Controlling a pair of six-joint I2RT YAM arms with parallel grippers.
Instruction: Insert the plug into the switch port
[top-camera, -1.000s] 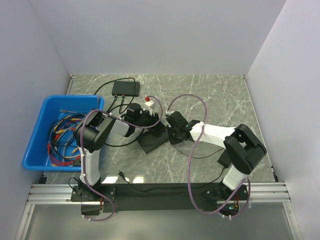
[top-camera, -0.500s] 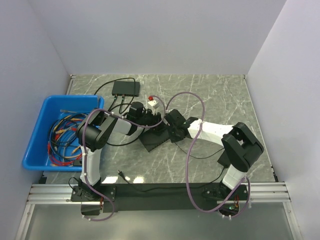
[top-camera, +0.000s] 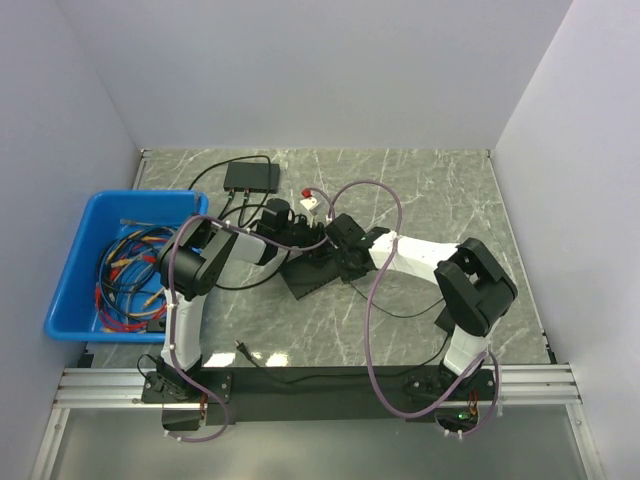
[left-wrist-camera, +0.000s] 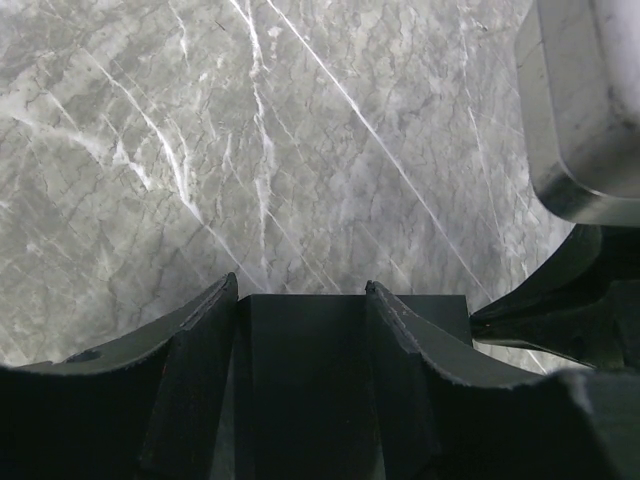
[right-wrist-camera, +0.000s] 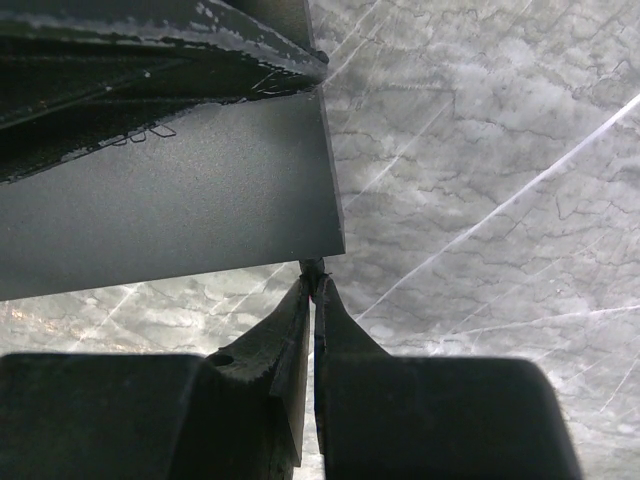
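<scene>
Nearest to me, my right pincer (right-wrist-camera: 313, 285) is almost closed. Its two dark fingers meet at the tips and nip the plug (right-wrist-camera: 313, 268), of which only a tiny dark end shows. The plug touches the lower corner of one black slab (right-wrist-camera: 180, 190), a flat plate with a matt, finely grained face and straight sharp edges.

My left pincer (left-wrist-camera: 300, 290) is open only as wide as this slab. One worn black finger (left-wrist-camera: 200, 370) sits against each side of it, so the slab fills the gap between them. Under both pincers is the table (right-wrist-camera: 480, 150), a smooth grey marble pattern with white veins.

From above, one thin black cable (top-camera: 400, 313) runs from my right pincer toward the right arm base. To the left stands one blue plastic tub (top-camera: 70, 270) with one bundle of coloured wires (top-camera: 125, 275).

On my left arm sits one small white piece (top-camera: 312, 201) with a red spot. Farthest is one small black box (top-camera: 250, 177), rectangular, well apart from the plug. The switch port (top-camera: 252, 190) is on the slab in my left pincer, but the single sockets are too small to count.
</scene>
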